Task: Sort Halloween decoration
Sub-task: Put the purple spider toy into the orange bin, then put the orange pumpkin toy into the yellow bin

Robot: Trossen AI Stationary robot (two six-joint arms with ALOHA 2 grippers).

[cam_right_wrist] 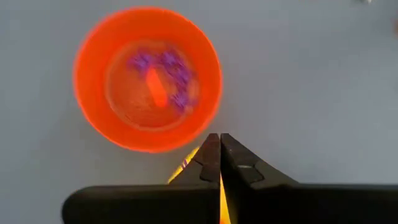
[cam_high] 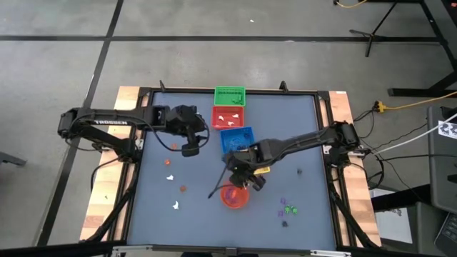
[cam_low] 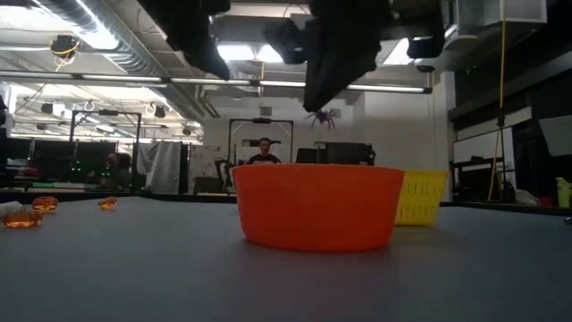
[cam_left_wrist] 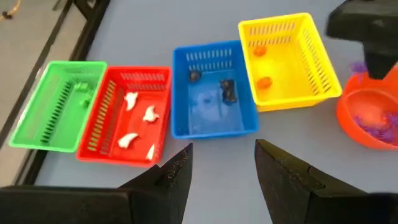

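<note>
The Halloween decoration is tiny trinkets. Orange and white ones (cam_high: 170, 176) lie loose on the table's left half, and purple, green and dark ones (cam_high: 289, 209) near the right. More purple ones lie in the orange bowl (cam_right_wrist: 146, 78). My right gripper (cam_low: 315, 103) is shut above the bowl, and a purple spider (cam_low: 322, 117) hangs at its fingertips. My left gripper (cam_left_wrist: 224, 168) hovers open, with nothing between its fingers, on the left side of the row of baskets. My right gripper holds the purple spider by its top (cam_low: 318, 111), only at the fingers' free ends. The fingers slant down from above. The spider hangs below them, clear of the bowl's rim. In the right wrist view the shut fingertips hide the place of contact.
Green (cam_left_wrist: 59, 102), red (cam_left_wrist: 127, 115), blue (cam_left_wrist: 211, 90) and yellow (cam_left_wrist: 286, 59) baskets stand in a row at the table's far middle, holding green, white, dark and orange trinkets in turn. The right arm reaches over the yellow basket. People show in the room beyond.
</note>
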